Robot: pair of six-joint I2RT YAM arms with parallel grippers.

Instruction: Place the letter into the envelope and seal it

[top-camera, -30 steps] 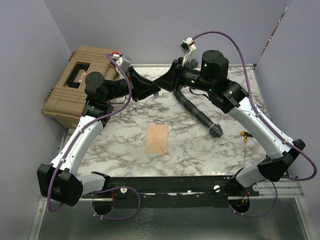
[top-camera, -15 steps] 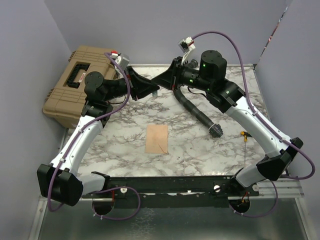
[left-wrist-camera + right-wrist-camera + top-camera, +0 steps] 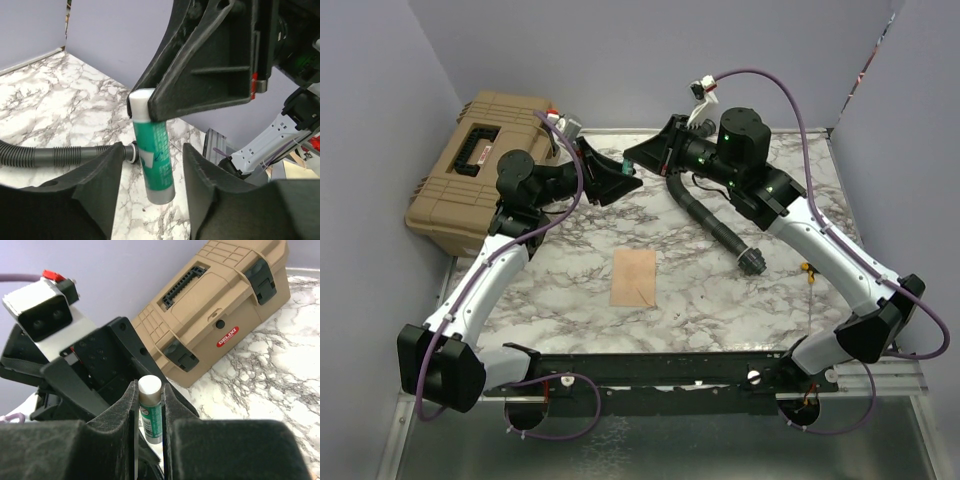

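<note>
Marble table (image 3: 720,290), flat kraft envelope (image 3: 633,278), glue stick (image 3: 155,152)

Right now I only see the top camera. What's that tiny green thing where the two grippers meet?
Observer: The right wrist camera shows a green glue stick with a white end, pinched by the right gripper.
Operator: Is the left gripper grabbing it too?
Observer: No. In the left wrist camera its fingers stand apart on either side of the stick, with gaps showing.
</note>
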